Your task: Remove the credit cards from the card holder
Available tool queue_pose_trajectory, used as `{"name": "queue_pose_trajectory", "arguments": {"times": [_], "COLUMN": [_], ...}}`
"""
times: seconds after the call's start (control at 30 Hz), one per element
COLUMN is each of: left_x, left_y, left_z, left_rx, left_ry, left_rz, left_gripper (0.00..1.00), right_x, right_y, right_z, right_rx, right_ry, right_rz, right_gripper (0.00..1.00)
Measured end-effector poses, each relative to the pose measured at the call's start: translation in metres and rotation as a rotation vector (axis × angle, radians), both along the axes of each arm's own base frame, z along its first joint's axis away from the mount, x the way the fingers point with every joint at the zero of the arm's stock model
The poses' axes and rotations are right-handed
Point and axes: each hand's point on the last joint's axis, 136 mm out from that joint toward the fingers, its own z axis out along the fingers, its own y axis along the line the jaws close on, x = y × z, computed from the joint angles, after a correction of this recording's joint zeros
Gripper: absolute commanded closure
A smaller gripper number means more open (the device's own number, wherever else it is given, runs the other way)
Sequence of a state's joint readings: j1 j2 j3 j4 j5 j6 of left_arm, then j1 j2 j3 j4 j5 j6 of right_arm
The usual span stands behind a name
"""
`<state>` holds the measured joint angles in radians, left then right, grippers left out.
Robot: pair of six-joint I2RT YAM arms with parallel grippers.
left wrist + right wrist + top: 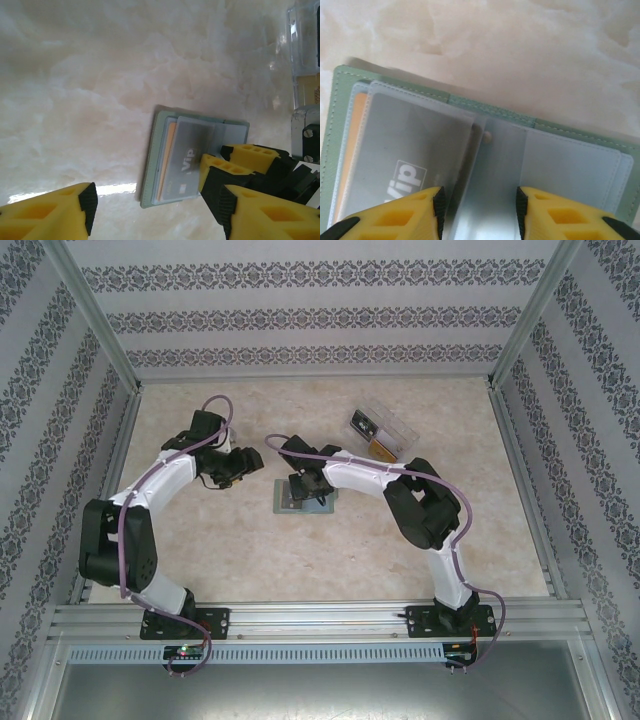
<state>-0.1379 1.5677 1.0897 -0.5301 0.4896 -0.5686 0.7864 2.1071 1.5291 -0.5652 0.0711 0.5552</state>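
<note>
Right wrist: right gripper hangs part-open above the card holder.

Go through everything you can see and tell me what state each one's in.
card holder: open flat on the table.
VIP card: tucked in a clear sleeve.
orange card: sleeved under it, edge showing.
clear box: on the table, lid state unclear.
left pincer: open, empty.
right pincer: open, tips straddling the holder's fold.
</note>
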Motion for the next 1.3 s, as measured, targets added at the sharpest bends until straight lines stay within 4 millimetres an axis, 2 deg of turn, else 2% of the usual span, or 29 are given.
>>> {"name": "queue_pose_trajectory", "arguments": {"times": [0.23, 0.63, 0.77, 0.93, 1.13, 1.3], "left_x": [-0.004, -0.019, -0.02, -0.016, -0.015, -0.015], "left_y": [-0.031, -0.074, -0.075, -0.079, -0.079, -0.081], "left_z": [-0.013, -0.049, -0.059, -0.062, -0.075, -0.076], "left_rx": [-0.073, -0.136, -0.133, -0.146, -0.144, -0.156], "left_ry": [0.039, 0.148, 0.173, 0.168, 0.194, 0.197], "left_rz": [-0.068, -0.155, -0.154, -0.149, -0.142, -0.145], "left_gripper": [0.53, 0.63, 0.65, 0.7, 0.69, 0.71], "right_x": [0.0, 0.001, 0.001, 0.002, 0.002, 0.003], "right_y": [-0.004, -0.005, -0.006, -0.006, -0.005, -0.006], "right_z": [-0.003, -0.004, -0.005, -0.005, -0.006, -0.006], "right_rx": [-0.006, -0.007, -0.004, 0.006, 0.008, 0.019], "right_ry": [0.005, 0.003, 0.004, 0.01, 0.008, 0.013], "right_rz": [-0.006, -0.019, -0.025, -0.029, -0.029, -0.032], "right_gripper": [0.64, 0.68, 0.69, 0.69, 0.69, 0.69]}}
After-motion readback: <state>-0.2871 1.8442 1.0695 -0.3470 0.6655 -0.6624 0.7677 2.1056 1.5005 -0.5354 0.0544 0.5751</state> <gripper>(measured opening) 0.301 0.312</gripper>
